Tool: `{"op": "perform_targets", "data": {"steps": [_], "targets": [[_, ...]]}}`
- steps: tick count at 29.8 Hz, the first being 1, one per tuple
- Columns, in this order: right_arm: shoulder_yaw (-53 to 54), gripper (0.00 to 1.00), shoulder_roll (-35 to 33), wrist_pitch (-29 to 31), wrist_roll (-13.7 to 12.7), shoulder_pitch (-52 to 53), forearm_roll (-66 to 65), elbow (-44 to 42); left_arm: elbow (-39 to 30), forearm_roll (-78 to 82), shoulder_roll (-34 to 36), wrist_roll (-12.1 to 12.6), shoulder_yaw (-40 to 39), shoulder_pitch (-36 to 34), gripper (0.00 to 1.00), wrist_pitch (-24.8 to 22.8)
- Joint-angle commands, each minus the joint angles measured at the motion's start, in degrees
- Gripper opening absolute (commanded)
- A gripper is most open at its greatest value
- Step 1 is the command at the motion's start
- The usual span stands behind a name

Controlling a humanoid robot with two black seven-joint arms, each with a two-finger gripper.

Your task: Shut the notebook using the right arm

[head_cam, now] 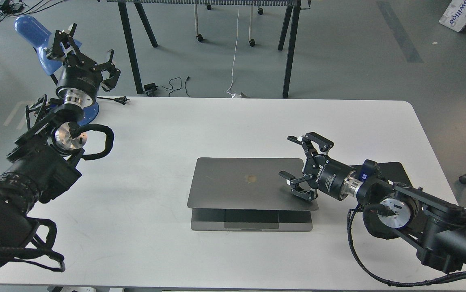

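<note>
The grey notebook [237,182] lies at the middle of the white table [156,134]. Its lid, with the dark apple logo, is tilted low over the base; a strip of the trackpad and front edge still shows under it. My right gripper [294,162] is open, and its lower finger [302,194] rests on the right part of the lid. My left gripper [85,42] is open and empty, held high past the table's far left corner, far from the notebook.
A black mouse pad [391,168] lies under my right arm at the right. A blue desk lamp stands behind the left gripper. Table legs, cables and a plug lie on the floor beyond the far edge.
</note>
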Motion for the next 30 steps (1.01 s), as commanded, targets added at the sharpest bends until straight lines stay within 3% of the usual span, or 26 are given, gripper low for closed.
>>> {"op": "perform_targets", "data": {"steps": [1,23,27,30], "targets": [[0.0,1.0,1.1,-0.2,0.0,-1.9,-2.0,0.0,0.0,0.0,0.0,0.0,0.0,0.0,1.0,0.0],[-1.3,1.0,3.2,-4.5,0.3,-1.7,-3.7,-1.6,-0.1,0.0,0.0,0.0,0.0,0.0,1.0,0.0],[1.1,1.0,2.2,-5.0,0.5,-1.3,-3.7,2.3,0.0,0.0,0.0,0.0,0.0,0.0,1.0,0.0],[8.7,1.0,-0.1,-5.0,0.5,-0.9,-3.7,3.1,0.0,0.0,0.0,0.0,0.0,0.0,1.0,0.0]]}}
